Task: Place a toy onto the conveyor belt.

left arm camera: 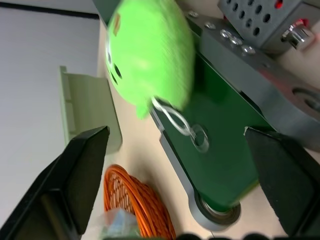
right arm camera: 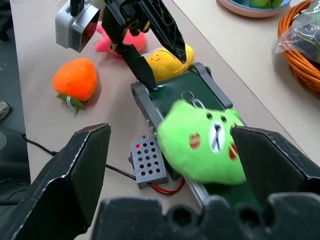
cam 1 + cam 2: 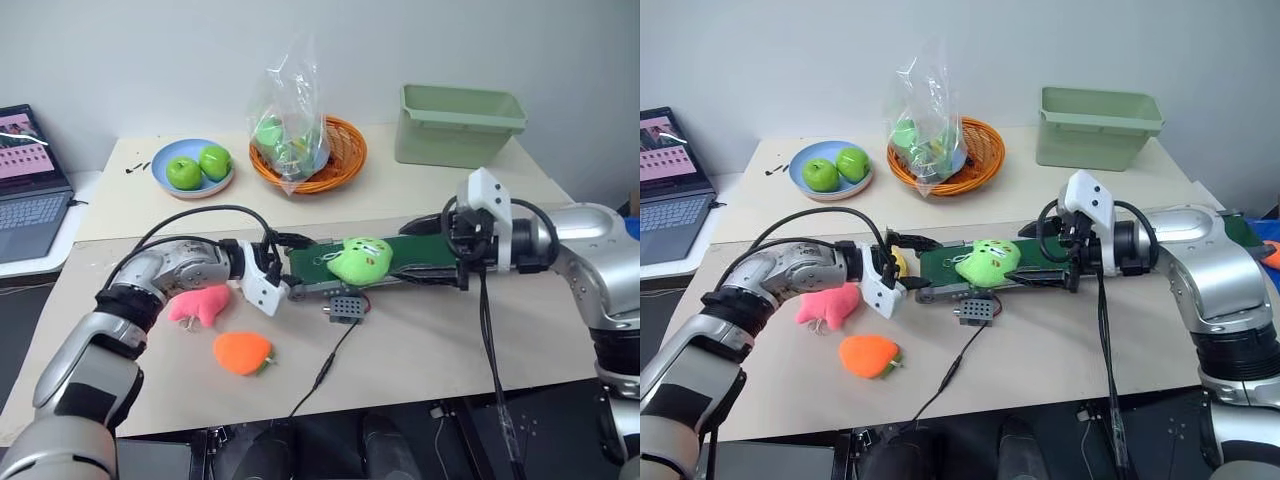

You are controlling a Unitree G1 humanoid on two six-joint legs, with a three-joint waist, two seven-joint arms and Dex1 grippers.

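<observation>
The lime-green toy (image 3: 360, 260) lies on the conveyor belt (image 3: 420, 250), a dark green strip in a grey frame, near its left half. A small metal ring hangs from the toy (image 1: 147, 55). My left gripper (image 3: 912, 262) is open at the belt's left end, its fingers spread on either side of the end roller and apart from the toy. My right gripper (image 2: 175, 170) is open over the belt to the right of the toy (image 2: 202, 142), pointing toward it, with nothing between its fingers.
A grey perforated box (image 3: 347, 305) with a black cable sits in front of the belt. Pink (image 3: 200, 303), orange (image 3: 242, 352) and yellow (image 2: 167, 57) plush toys lie near the left arm. Behind are a plate of apples (image 3: 192, 168), an orange basket (image 3: 335, 150), a green bin (image 3: 458, 125) and a laptop (image 3: 25, 185).
</observation>
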